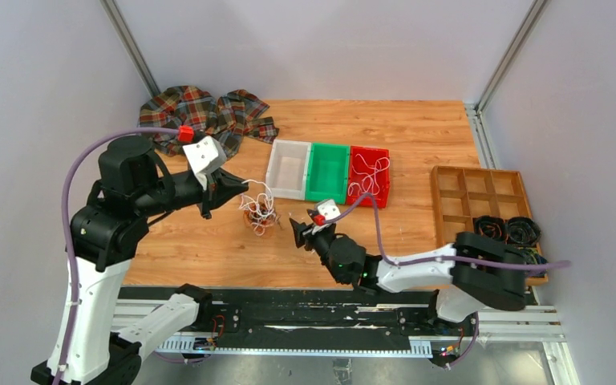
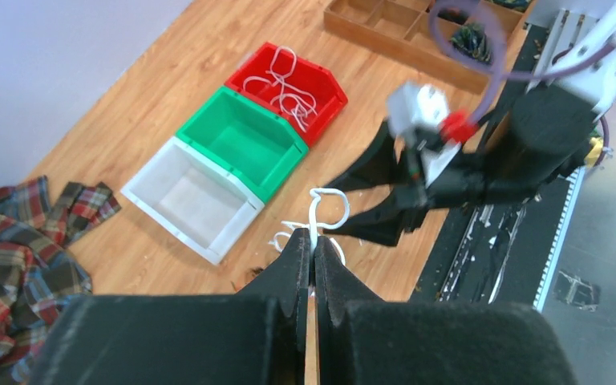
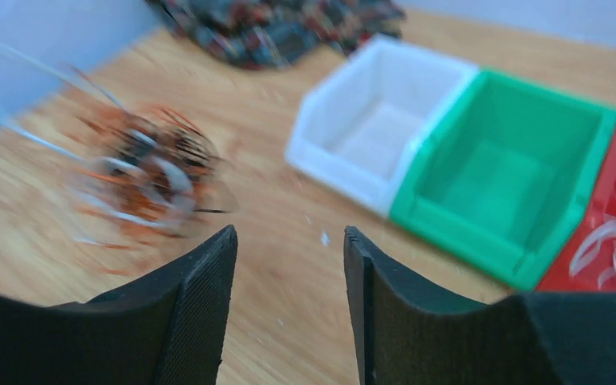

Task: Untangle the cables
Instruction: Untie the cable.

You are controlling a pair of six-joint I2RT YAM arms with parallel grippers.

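One white cable pinched in left end effector; right end effector gapes.

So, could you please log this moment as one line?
left fingers: shut on white cable | right fingers: open, empty, near tangle | tangle: unseparated, by white bin

My table is carrying a green bin, a white bin touching its left side, a red bin touching its right, a plaid cloth lying beyond its left, and a wooden tray well to its right.
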